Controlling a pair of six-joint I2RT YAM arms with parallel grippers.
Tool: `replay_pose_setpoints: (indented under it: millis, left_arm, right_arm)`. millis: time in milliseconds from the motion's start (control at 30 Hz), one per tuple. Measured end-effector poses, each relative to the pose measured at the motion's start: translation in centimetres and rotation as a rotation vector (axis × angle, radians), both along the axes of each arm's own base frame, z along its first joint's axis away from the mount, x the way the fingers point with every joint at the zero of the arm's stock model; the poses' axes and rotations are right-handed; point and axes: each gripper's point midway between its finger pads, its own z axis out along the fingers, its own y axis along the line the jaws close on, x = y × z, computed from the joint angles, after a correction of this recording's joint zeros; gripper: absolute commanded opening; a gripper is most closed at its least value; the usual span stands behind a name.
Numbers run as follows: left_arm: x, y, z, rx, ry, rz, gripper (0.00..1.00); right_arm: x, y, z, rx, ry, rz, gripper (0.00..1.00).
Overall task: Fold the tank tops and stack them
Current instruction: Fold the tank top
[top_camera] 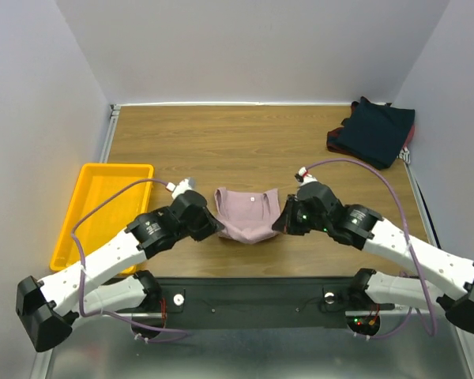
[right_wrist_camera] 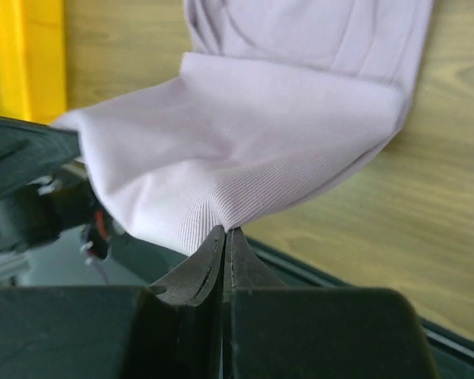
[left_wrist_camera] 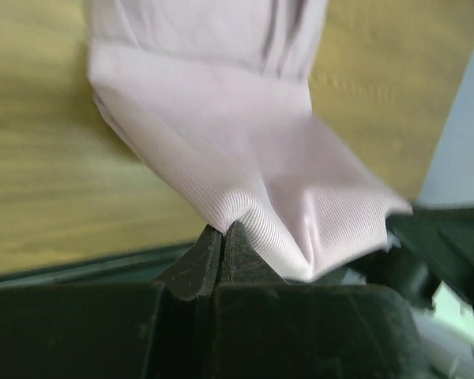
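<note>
We grip the pink tank top [top_camera: 249, 213] with both sets of jaws closed tight on its near edge, the left gripper [left_wrist_camera: 223, 237] pinching one corner and the right gripper [right_wrist_camera: 225, 237] the other. The garment spans the gap between the jaws and extends away from them over the wooden table [top_camera: 245, 142]. Far beyond the right jaws lie the dark navy tank tops [top_camera: 375, 133]; outside the left jaws sits the yellow tray [top_camera: 95, 205].

Matt ribbed-knit pink tank top [top_camera: 249, 215] on smooth wood-grain table [top_camera: 245, 142] (glossy yellow plastic tray [top_camera: 103, 209])
</note>
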Motion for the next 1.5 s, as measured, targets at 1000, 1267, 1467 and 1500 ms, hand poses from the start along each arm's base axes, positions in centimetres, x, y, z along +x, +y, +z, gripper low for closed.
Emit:
replay_pose_setpoints:
  millis: [1000, 1267, 1467, 1500]
  left_arm:
    - [28.0, 0.5, -4.5, 0.027, -0.109, 0.208, 0.00]
    - [29.0, 0.3, -11.2, 0.049, -0.004, 0.214, 0.00]
    - [25.1, 0.4, -11.8, 0.008, -0.004, 0.235, 0.00]
    - [23.6, 0.1, -12.0, 0.000, -0.002, 0.227, 0.00]
  right_arm:
    - [25.9, -1.6, -8.9, -0.092, 0.035, -0.186, 0.00]
    - [27.4, -0.9, -13.5, -0.082, 0.098, -0.162, 0.00]
    - [24.1, -1.1, -14.0, -0.073, 0.090, -0.150, 0.00]
    - [22.7, -1.1, -14.0, -0.074, 0.096, -0.145, 0.00]
